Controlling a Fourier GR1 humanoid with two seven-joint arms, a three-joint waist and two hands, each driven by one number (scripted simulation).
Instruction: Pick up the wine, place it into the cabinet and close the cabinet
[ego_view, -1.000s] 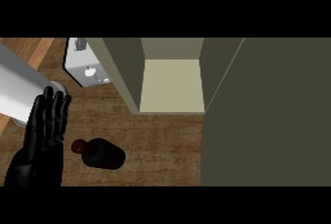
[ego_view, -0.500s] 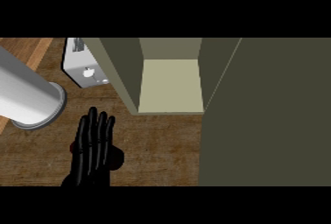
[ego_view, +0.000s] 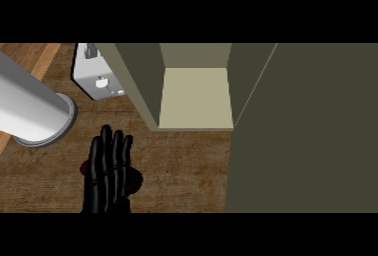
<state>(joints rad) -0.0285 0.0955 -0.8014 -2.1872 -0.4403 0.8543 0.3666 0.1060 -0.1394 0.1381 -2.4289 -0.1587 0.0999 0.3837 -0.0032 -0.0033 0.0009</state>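
Over the wine (ego_view: 134, 181), left hand (ego_view: 107, 175) flat

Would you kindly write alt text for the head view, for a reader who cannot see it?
A black hand with straight fingers covers most of a dark wine bottle standing on the wooden counter. Behind it stands an open cabinet, its door swung out at the right.

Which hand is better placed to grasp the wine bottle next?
The left hand. It is directly over the wine bottle, fingers straight, hiding most of it, with the open cabinet just ahead. The right hand shows nowhere in the head view, so its position cannot be judged.
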